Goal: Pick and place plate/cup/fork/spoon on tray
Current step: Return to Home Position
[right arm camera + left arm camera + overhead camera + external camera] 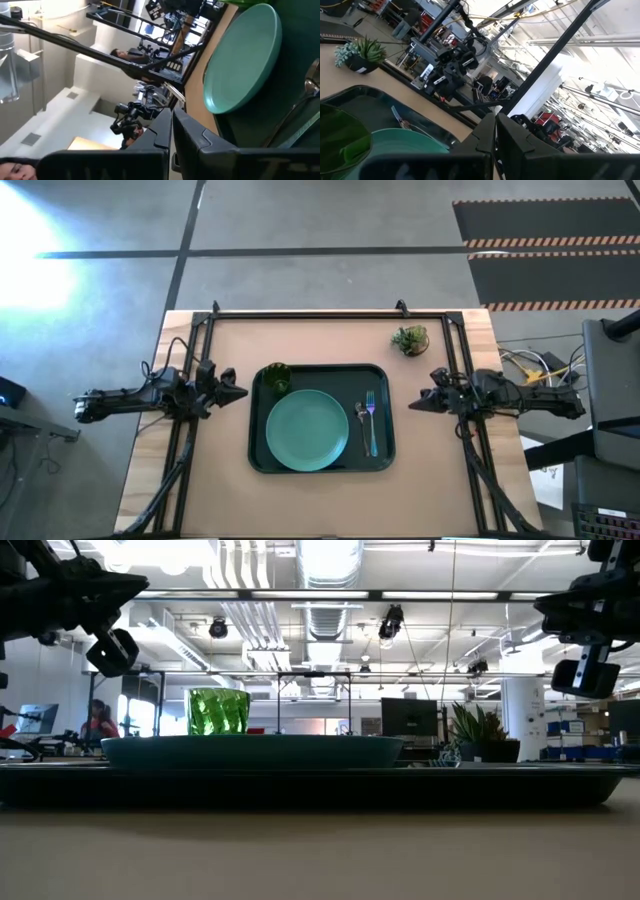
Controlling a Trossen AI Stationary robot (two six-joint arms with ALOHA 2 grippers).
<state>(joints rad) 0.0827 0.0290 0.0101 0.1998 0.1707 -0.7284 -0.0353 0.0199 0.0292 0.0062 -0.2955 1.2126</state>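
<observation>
The dark green tray (262, 460) lies at the table's middle. On it rest the teal plate (306, 430), the olive-green cup (277, 377) at its far left corner, and the fork (372, 423) and spoon (361, 416) side by side at its right. My left gripper (240, 392) is shut and empty, left of the tray, above the table. My right gripper (413, 404) is shut and empty, right of the tray. In the low view the cup (219, 711) stands behind the plate (250, 750).
A small spiky potted plant (410, 339) stands at the table's far right. A black frame (330, 313) runs along the far edge and down both sides. Bare tabletop lies near the front edge, in front of the tray.
</observation>
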